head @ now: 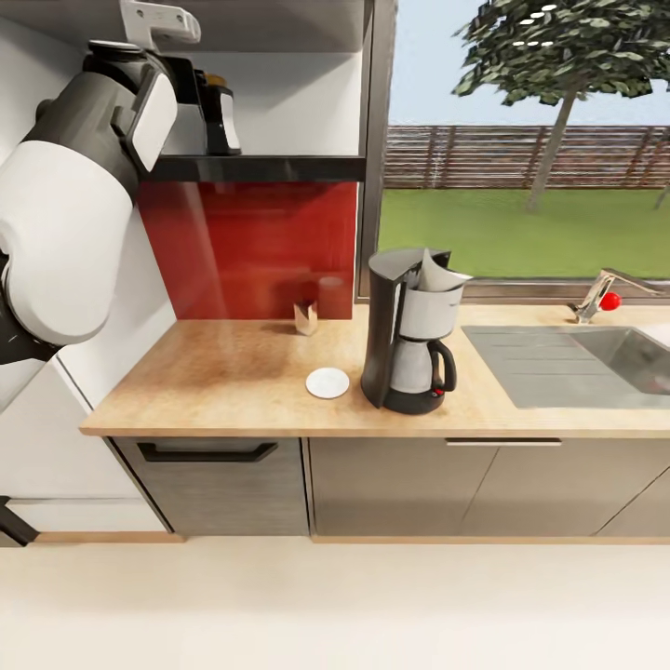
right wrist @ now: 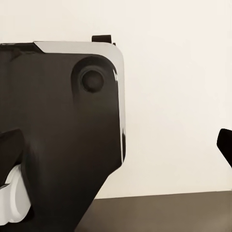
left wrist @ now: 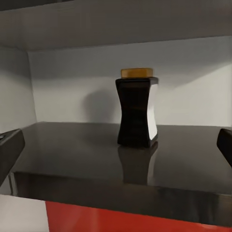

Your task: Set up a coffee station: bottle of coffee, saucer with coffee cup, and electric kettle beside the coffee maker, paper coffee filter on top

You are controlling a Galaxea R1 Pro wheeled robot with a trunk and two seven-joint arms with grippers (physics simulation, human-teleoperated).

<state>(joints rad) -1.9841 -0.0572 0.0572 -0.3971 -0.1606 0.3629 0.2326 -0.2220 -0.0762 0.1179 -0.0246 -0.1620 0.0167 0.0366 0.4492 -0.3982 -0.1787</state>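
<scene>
Fetching the bottle of coffee [left wrist: 137,108] from the kitchen shelf [left wrist: 96,169]. Left gripper [left wrist: 116,145] spread wide, fingertips at either side of the wrist view, empty, just short of the shelf's front edge. Bottle upright, set back toward the shelf's rear wall. Next, by the look of it: reach in level, straddle the waist, close gently. Right gripper [right wrist: 116,150] parted too, holding nothing. Below, on the kitchen countertop [head: 233,391]: coffee maker [head: 411,330] mid-counter with the paper coffee filter [head: 437,272] on top, saucer [head: 328,382] just beside its base. Red splashback, window, sink at the right end.
</scene>
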